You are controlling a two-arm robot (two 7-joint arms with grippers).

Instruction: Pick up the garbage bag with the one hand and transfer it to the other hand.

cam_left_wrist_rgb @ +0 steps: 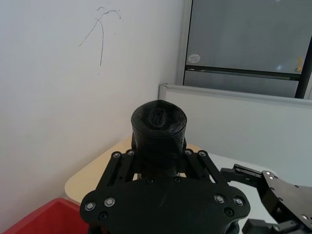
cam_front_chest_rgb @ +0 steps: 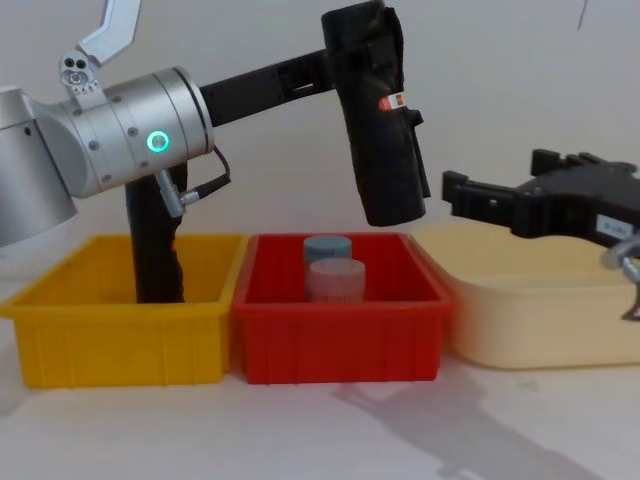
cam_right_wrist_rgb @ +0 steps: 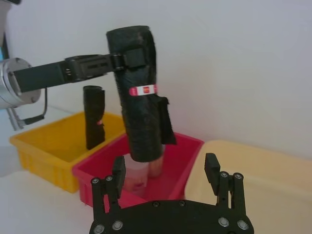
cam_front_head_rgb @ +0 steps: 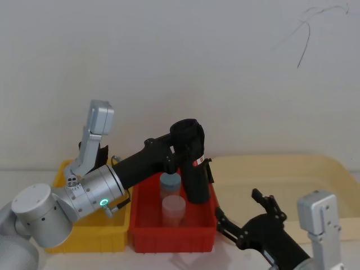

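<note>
One black crinkled-plastic garbage bag roll (cam_front_chest_rgb: 380,130): near upright, foot tilted right, hanging above red plastic bin (cam_front_chest_rgb: 340,330); left black gripper (cam_front_chest_rgb: 345,60) clamps its top; right black gripper (cam_front_head_rgb: 237,203) splayed beside. White tabletop (cam_front_chest_rgb: 300,430), white wall (cam_front_chest_rgb: 500,60).

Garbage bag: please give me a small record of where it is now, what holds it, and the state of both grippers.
bag: garbage bag, in the air over the red bin, slightly tilted
held by: left gripper, fingers shut near its top
right gripper: fingers open, on the bag's right, not touching it
in red bin: two small jars
in yellow bin: second black roll, upright
</note>
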